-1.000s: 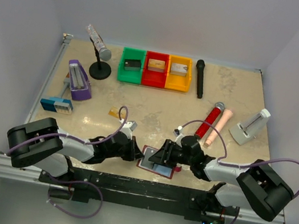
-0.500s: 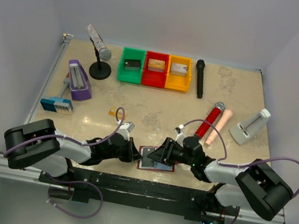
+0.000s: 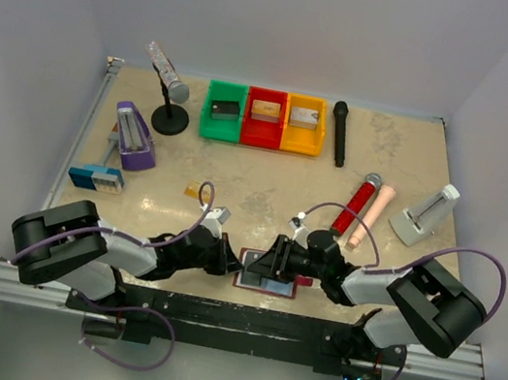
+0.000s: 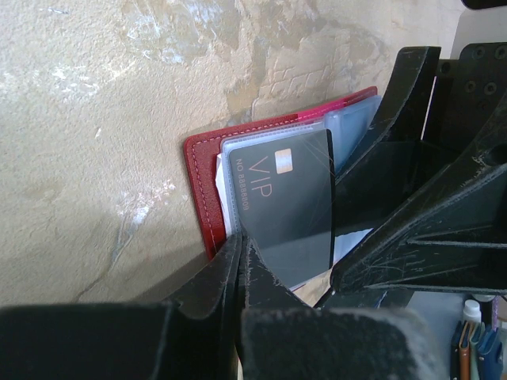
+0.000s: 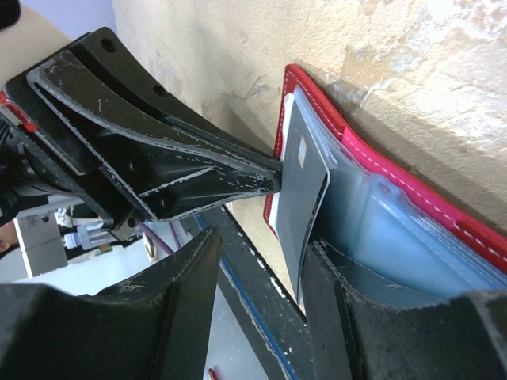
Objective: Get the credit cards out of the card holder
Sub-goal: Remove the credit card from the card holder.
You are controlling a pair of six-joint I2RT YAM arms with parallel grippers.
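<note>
The dark red card holder (image 3: 284, 289) lies open at the table's near edge, its light blue pockets up (image 5: 396, 229). A black card marked VIP (image 4: 289, 198) sticks out of a pocket; it also shows edge-on in the right wrist view (image 5: 305, 186). My left gripper (image 3: 234, 265) is shut, pressing on the holder's left edge. My right gripper (image 3: 270, 264) is open (image 5: 261, 253) astride the card's edge, one finger (image 5: 348, 317) resting on the blue pockets. A small gold-tan card (image 3: 199, 191) lies on the table to the left. The silver-grey card is not visible.
At the back stand green (image 3: 221, 125), red (image 3: 262, 132) and yellow (image 3: 302, 140) bins holding blocks. A black microphone (image 3: 340, 133), red microphone (image 3: 356, 203), pink cylinder (image 3: 373, 214), white stand (image 3: 423, 218), mic stand (image 3: 170, 119) and purple device (image 3: 132, 136) are spread around. A black rail (image 3: 212, 316) runs just below the wallet.
My right gripper has shifted a little left over the wallet. The wallet has been nudged slightly. My left gripper has stayed at the wallet's left edge.
</note>
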